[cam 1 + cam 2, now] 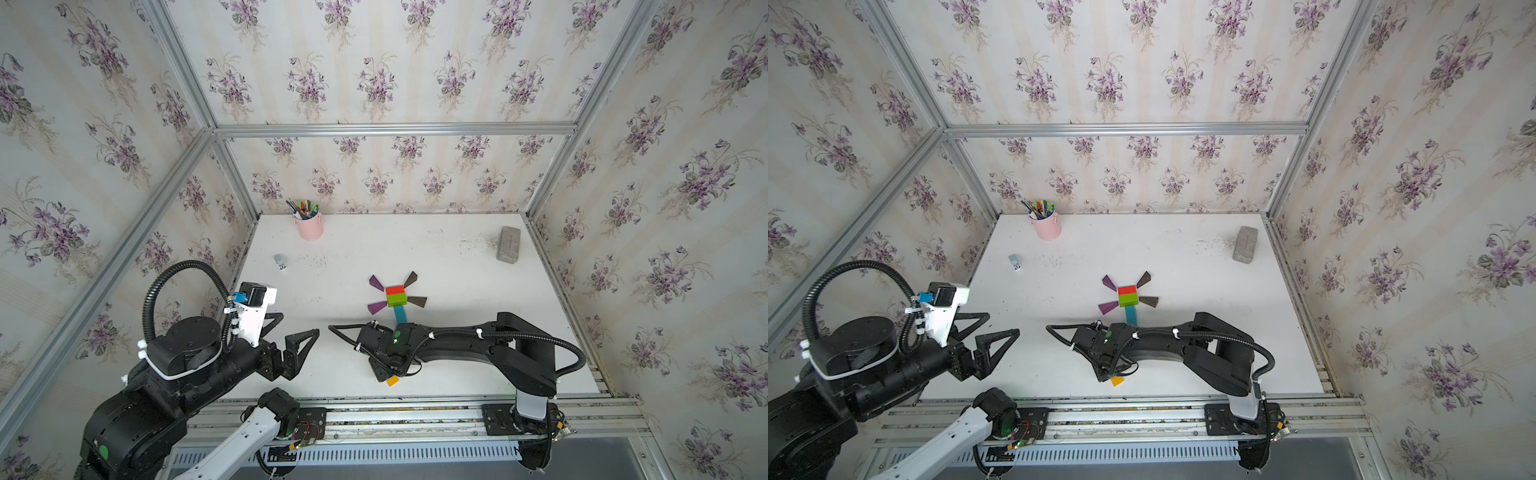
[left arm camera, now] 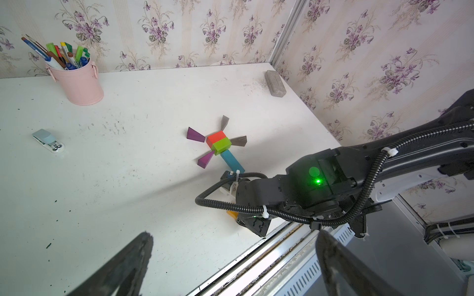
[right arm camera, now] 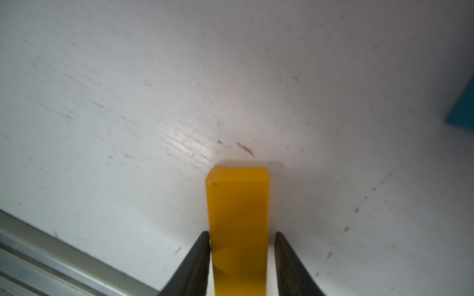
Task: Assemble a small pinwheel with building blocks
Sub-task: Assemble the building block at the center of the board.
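Yellow bar (image 3: 237, 217) lies flat near the table's (image 1: 457, 270) front edge, not joined to the pinwheel (image 1: 395, 296). Right gripper (image 3: 242, 233) straddles it: 1 finger (image 3: 202, 256) touching, the other (image 3: 284, 256) a sliver off, so not clamped. Pinwheel sits mid-table: red brick (image 1: 395, 290) beside green brick (image 1: 396, 300), 2 purple wedges (image 1: 376, 282) on one side and 2 brown wedges (image 1: 417, 301) on the other, blue bar (image 1: 400, 314) as stem. Left gripper (image 1: 300, 324) hangs wide apart, empty. Pen cup (image 1: 308, 227), stapler (image 1: 281, 262) and grey brick (image 1: 508, 244) sit towards the back.

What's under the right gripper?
The yellow bar, lying on the table, straddled by the right gripper. In both top views only one end peeks out; the arm covers the rest.
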